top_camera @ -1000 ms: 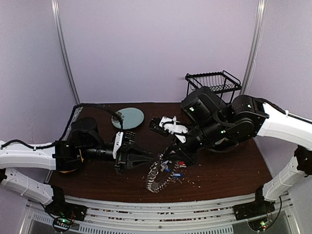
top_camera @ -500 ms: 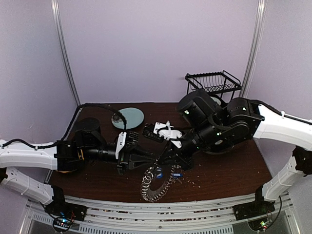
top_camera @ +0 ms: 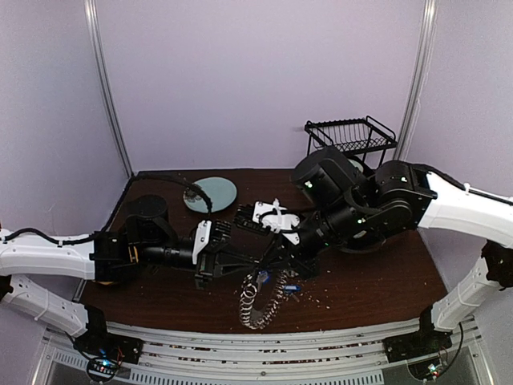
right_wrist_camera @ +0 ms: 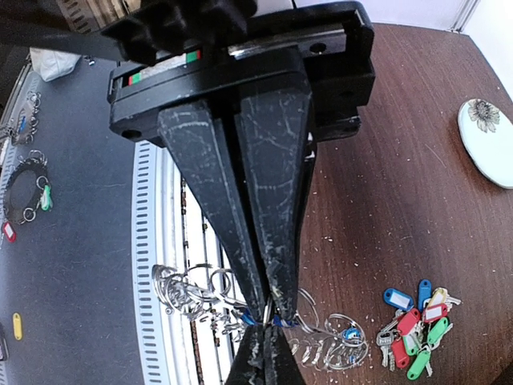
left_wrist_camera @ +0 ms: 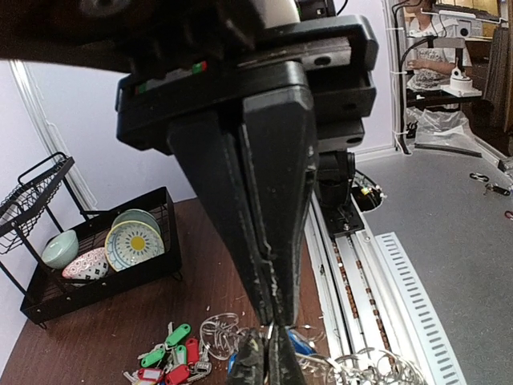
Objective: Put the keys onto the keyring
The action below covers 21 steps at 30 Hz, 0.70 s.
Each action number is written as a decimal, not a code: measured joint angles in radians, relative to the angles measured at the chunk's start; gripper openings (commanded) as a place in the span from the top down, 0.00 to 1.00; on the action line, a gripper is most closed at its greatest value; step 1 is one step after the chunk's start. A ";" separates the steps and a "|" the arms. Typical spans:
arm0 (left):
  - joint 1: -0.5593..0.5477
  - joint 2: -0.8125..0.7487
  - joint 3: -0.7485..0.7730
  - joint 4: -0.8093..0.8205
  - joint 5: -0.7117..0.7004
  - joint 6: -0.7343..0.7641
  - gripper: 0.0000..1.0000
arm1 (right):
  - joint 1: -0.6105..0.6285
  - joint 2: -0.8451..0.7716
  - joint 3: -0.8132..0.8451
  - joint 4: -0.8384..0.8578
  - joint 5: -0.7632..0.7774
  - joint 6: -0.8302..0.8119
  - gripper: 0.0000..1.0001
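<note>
The keyring [top_camera: 258,301], a wreath of silvery rings, hangs tilted above the table's front edge, beneath both gripper tips. My left gripper [top_camera: 255,269] and right gripper [top_camera: 268,271] meet tip to tip there. In the right wrist view my right gripper [right_wrist_camera: 270,311] is shut on the keyring's [right_wrist_camera: 192,293] wire beside a blue tag. In the left wrist view my left gripper [left_wrist_camera: 272,319] is shut on the same thin wire, with the keyring [left_wrist_camera: 377,370] trailing right. Loose keys [right_wrist_camera: 417,321] with red, green and blue tags lie on the table, also visible as keys [left_wrist_camera: 172,353].
A black wire rack [left_wrist_camera: 48,297] holding patterned bowls [left_wrist_camera: 132,241] stands at the back right, seen as the rack [top_camera: 350,136] from above. A pale plate [top_camera: 210,193] lies at the back left. Small crumbs speckle the dark table. The metal rail runs along the front edge.
My left gripper has moved right to meet the right gripper and its jaws have closed. The keyring has shifted a little and hangs more upright.
</note>
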 measured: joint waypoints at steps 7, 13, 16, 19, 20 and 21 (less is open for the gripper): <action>0.000 -0.027 -0.016 0.018 -0.023 0.000 1.00 | 0.000 -0.102 -0.145 0.173 0.072 0.009 0.80; 0.000 -0.097 -0.081 0.079 -0.060 -0.013 1.00 | -0.002 -0.283 -0.480 0.537 0.048 0.067 0.72; 0.000 -0.110 -0.090 0.112 -0.075 -0.023 1.00 | -0.002 -0.274 -0.565 0.698 0.026 0.110 0.65; 0.000 -0.116 -0.092 0.134 -0.090 -0.031 1.00 | -0.002 -0.240 -0.602 0.825 0.005 0.146 0.64; 0.000 -0.116 -0.092 0.137 -0.092 -0.032 1.00 | -0.002 -0.233 -0.605 0.850 0.002 0.154 0.64; 0.000 -0.117 -0.092 0.140 -0.097 -0.033 1.00 | -0.002 -0.225 -0.606 0.877 -0.001 0.160 0.64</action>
